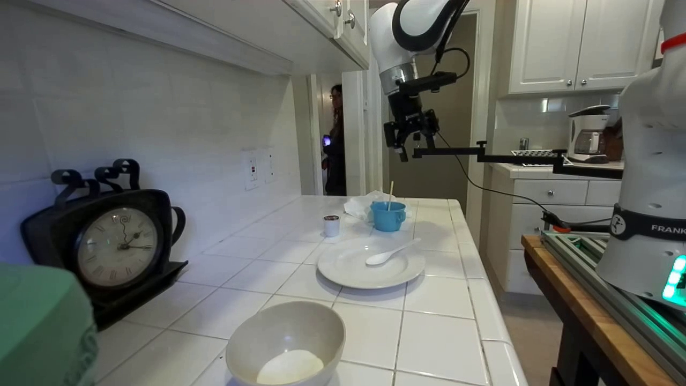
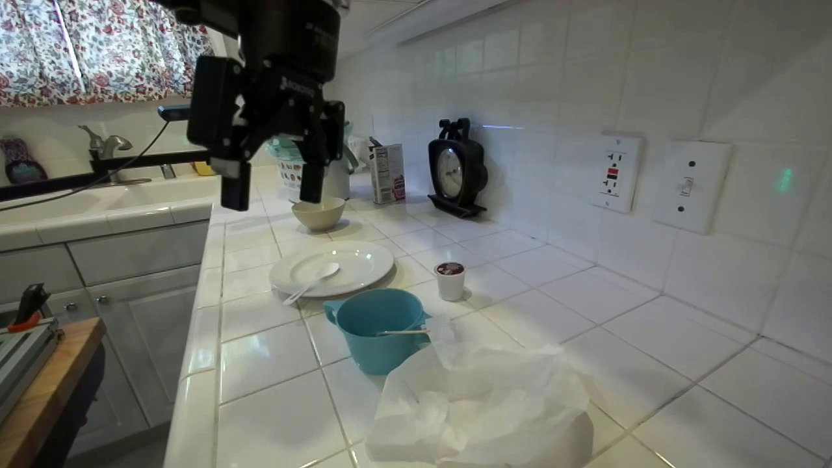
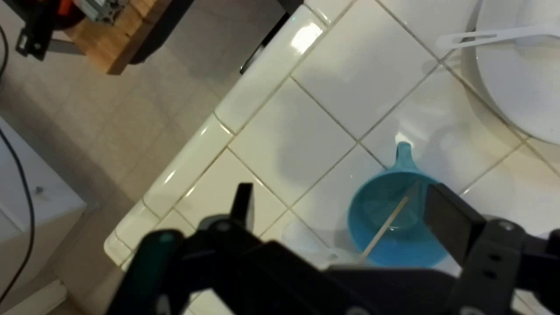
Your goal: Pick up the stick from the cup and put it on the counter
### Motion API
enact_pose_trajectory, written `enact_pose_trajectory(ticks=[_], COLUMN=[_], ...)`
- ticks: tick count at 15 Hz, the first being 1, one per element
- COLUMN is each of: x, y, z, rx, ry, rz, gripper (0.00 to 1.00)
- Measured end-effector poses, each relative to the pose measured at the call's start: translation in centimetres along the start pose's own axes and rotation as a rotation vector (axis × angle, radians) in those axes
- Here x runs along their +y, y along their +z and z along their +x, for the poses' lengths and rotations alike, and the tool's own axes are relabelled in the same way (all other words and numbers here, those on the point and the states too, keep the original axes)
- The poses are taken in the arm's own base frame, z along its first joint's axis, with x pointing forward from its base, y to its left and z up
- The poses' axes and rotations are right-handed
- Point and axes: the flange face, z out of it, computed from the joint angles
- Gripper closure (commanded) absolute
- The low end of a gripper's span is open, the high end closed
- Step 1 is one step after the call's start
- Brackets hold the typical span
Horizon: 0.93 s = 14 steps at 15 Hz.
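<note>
White and tiled, the tabletop [image 2: 273, 403] carries a blue cup [image 2: 377, 351], and in it the stick [image 3: 385, 228] leans against the rim. Above, the pincer [image 2: 274, 184] hangs spread apart, grasping nothing. In the wrist view one finger [image 3: 453, 221] overlaps the cup's edge, so a straight descent might strike it and tip the cup. Being so thin, the stick could slip out, and the crumpled paper [image 2: 487, 403] nearby might snag.
</note>
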Motion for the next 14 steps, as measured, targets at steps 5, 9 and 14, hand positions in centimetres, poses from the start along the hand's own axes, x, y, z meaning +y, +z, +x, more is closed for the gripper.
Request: enact_pose_trajectory(ticks=[5, 9, 14], x=[2.0, 2.7, 2.2], y=[1.6, 1.6, 3.0], z=[2.6, 4.6, 6.3], rx=[-0.067, -0.011, 0.050], ry=[0.094, 0.135, 0.153], rz=[0.085, 0.136, 0.161], gripper=[0.00, 0.00, 0.00])
